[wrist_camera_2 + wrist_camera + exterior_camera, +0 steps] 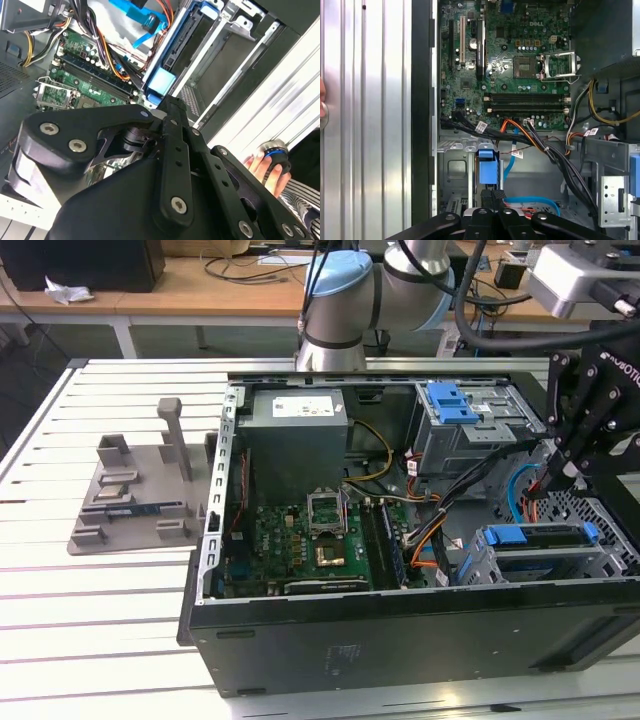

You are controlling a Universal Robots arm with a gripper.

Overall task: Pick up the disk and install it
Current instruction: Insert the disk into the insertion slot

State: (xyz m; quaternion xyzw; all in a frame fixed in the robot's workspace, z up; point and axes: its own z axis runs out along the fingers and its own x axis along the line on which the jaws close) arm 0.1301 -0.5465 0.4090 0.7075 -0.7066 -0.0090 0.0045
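The disk [535, 537] sits edge-on in the drive cage at the near corner of the open computer case [400, 620], on the exterior view's right, framed by its blue carrier bracket. The bracket's blue end tab [487, 170] shows in both wrist views [161, 82]. My gripper [545, 485] hangs just above the disk. Its fingertips [493, 196] are pressed together, shut, clear of the blue tab, with nothing seen between them. The disk's silver face and label are hidden inside the cage.
Inside the case lie the green motherboard [300, 540], a grey power supply [298, 430], a second cage with a blue latch [450, 400] and cable bundles [540, 145]. A grey fixture [140, 490] stands on the slatted table. A person's hand [265, 165] rests beside the case.
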